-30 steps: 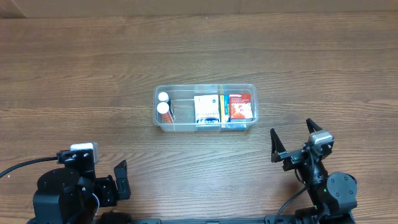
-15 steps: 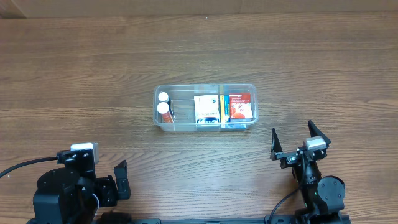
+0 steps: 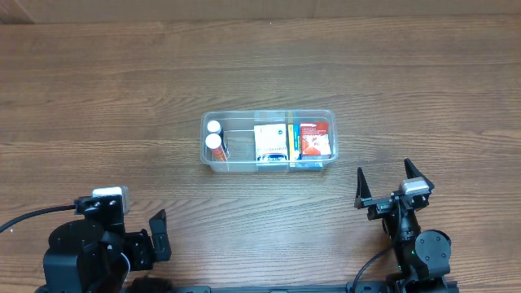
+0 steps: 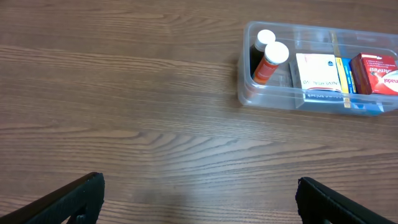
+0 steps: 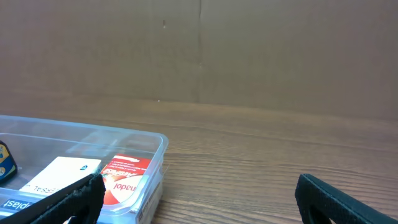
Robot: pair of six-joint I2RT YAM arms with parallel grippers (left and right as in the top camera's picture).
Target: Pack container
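The clear plastic container (image 3: 269,113) stands at the table's middle. It holds two white-capped bottles (image 3: 214,142) at its left end, a white box (image 3: 270,142) and a red box (image 3: 314,140). It also shows in the left wrist view (image 4: 311,28) and the right wrist view (image 5: 74,127). My left gripper (image 3: 155,236) is at the front left, open and empty (image 4: 199,193), well apart from the container. My right gripper (image 3: 384,183) is at the front right, open and empty (image 5: 199,193), a little short of the container's right end.
The wooden table (image 3: 106,98) is bare around the container. A brown wall (image 5: 199,50) stands behind the table's far edge.
My right arm has drawn back slightly toward the front edge with its gripper still open. The left arm and the container have not moved.
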